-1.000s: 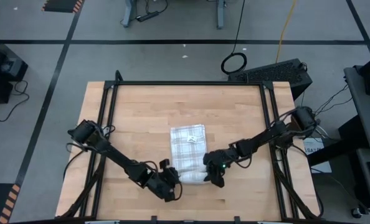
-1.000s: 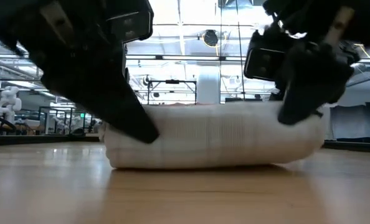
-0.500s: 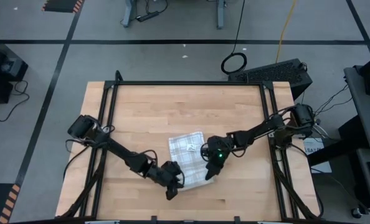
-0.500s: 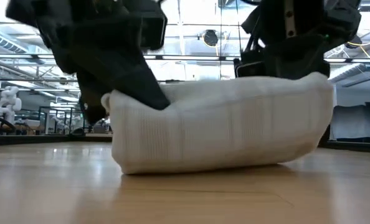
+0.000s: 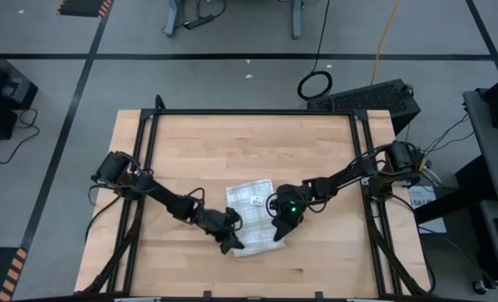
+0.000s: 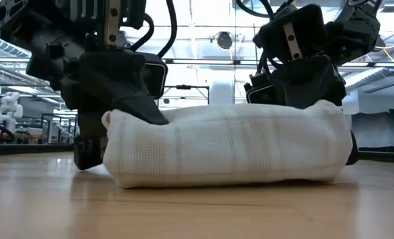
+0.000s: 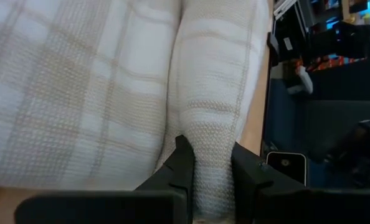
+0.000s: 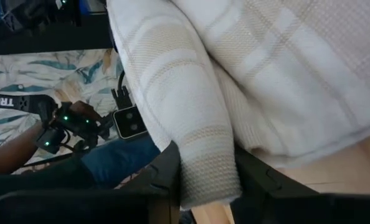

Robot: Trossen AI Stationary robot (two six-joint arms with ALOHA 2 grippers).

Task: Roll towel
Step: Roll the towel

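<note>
Towel position: the towel (image 5: 253,214) is being seen just below the centre of the high view, on the wooden table (image 5: 232,143), partly rolled; a flat checked part with a small label is lying toward the upper side of the frame, and the rolled part is lying toward the lower side, between the two grippers.

Towel in low view: the roll (image 6: 227,147) is being shown as a thick white bundle across the middle of the frame, resting on the tabletop.

Left gripper: the left gripper (image 5: 230,242) is being held at the roll's left end, lower centre of the high view. In the left wrist view the two dark fingers (image 7: 182,165) are being pressed against either side of a fold of the roll (image 7: 213,112), so the jaws are being kept clamped on the towel.

Right gripper: the right gripper (image 5: 281,228) is being held at the roll's right end, just right of centre in the high view. In the right wrist view a ridge of the roll (image 8: 191,118) is being pinched between the fingers (image 8: 166,168), the jaws closed on the cloth.

Towel relative to jaws: one end of the roll is being gripped inside each pair of jaws, with the rest of the roll stretching between them.

Background: a person's hand (image 8: 14,152) with a device is being shown at the left of the right wrist view, beyond the table.
</note>
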